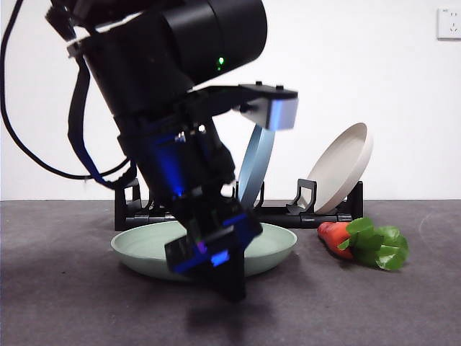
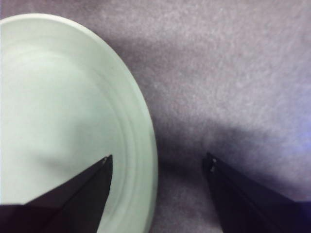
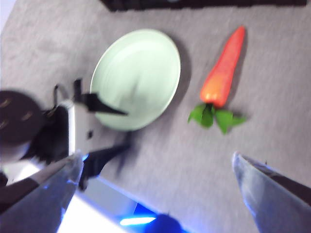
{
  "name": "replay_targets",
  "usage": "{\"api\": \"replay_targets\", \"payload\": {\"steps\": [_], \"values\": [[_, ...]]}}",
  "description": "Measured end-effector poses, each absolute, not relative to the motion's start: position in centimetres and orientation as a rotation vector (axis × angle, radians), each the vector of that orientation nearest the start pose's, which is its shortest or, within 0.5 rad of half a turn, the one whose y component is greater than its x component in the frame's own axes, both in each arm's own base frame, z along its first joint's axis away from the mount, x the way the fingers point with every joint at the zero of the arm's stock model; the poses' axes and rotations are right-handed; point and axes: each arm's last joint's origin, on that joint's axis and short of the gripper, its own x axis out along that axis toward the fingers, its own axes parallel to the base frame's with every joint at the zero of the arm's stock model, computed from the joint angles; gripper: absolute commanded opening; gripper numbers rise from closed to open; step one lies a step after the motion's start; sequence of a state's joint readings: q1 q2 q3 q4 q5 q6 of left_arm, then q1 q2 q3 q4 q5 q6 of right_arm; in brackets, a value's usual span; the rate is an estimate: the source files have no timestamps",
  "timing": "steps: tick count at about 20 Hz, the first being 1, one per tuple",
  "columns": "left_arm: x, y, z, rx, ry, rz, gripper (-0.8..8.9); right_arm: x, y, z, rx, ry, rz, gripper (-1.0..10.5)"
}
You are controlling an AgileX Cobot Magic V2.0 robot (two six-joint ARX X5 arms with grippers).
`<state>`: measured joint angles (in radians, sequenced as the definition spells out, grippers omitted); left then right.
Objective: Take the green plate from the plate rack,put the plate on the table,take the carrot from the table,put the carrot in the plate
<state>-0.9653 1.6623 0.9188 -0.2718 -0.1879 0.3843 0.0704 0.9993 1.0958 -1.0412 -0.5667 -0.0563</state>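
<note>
The green plate [image 1: 277,244] lies flat on the table [image 1: 65,303] in front of the plate rack [image 1: 284,215]. My left gripper [image 1: 212,267] is low at the plate's front rim. In the left wrist view it [image 2: 158,167] is open and empty, one jaw over the plate [image 2: 58,107] and the other over bare table. The carrot [image 1: 364,241] lies on the table right of the plate. My right gripper [image 3: 155,165] is open and empty, high above the table, with the plate [image 3: 138,73] and the carrot [image 3: 221,73] below it.
A blue plate [image 1: 256,162] stands upright in the rack, and a beige plate [image 1: 342,169] leans at its right end. The rack's edge [image 3: 194,4] also shows in the right wrist view. A white wall stands behind.
</note>
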Motion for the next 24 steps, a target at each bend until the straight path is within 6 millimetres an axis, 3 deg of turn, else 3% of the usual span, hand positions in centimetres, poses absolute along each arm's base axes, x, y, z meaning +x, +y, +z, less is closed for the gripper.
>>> {"api": "replay_targets", "payload": {"steps": [2, 6, 12, 14, 18, 24], "values": [[18.3, -25.5, 18.7, 0.852, 0.702, -0.867, 3.23, 18.2, 3.2, 32.8, 0.179, 0.928, 0.604, 6.3], [17.4, -24.2, 27.4, 0.667, 0.543, -0.831, 3.23, 21.9, 4.7, 30.6, 0.1, 0.992, 0.498, 6.2], [13.6, -18.8, 38.1, 0.447, 0.375, -0.799, 3.22, 27.0, 9.0, 25.8, -0.008, 1.048, 0.406, 6.2], [12.3, -16.9, 40.3, 0.399, 0.331, -0.796, 3.22, 28.2, 10.4, 23.8, -0.042, 1.08, 0.389, 6.2], [10.6, -14.3, 41.9, 0.339, 0.299, -0.789, 3.22, 29.8, 12.6, 20.3, -0.095, 1.122, 0.347, 5.8], [9.4, -12.7, 42.1, 0.313, 0.32, -0.783, 3.22, 30.9, 13.4, 17.3, -0.099, 1.167, 0.297, 5.3]]}}
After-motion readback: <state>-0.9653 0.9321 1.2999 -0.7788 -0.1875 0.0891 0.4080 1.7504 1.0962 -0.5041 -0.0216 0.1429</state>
